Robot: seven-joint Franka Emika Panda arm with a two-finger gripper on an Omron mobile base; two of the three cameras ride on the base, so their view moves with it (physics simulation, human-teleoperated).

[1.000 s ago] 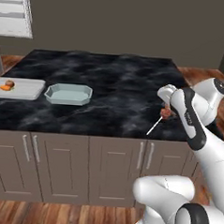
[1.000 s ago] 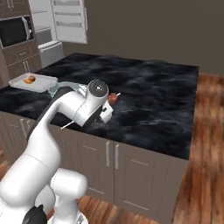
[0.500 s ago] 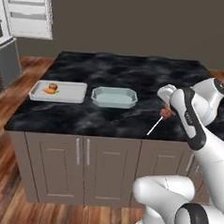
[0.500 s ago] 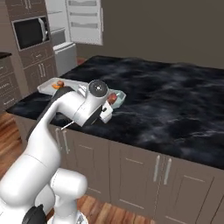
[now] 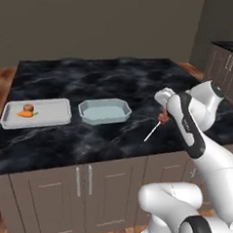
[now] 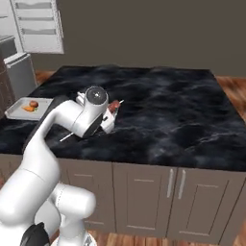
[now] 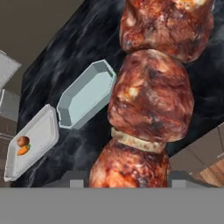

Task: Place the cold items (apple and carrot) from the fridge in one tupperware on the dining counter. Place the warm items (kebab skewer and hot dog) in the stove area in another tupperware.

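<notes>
- While the base swings round the black marble dining counter (image 5: pixel 87 141), both tupperwares have slid toward mid-view.
- Gripper (image 5: pixel 163 117) stays clamped on the browned-meat kebab skewer (image 5: pixel 159 120), carried above the counter's right end.
- Empty pale-blue tupperware (image 5: pixel 104 111) sits near; flat white tupperware (image 5: pixel 50 115) holds apple and carrot.
- Drop-off looks close.

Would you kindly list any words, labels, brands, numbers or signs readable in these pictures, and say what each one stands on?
None: no readable text anywhere.
Both tupperwares, the one holding the apple and carrot and the empty one, are unmarked.
The counter, cabinet doors and fridge carry no label.
The kebab in the end effector bears nothing.
</notes>
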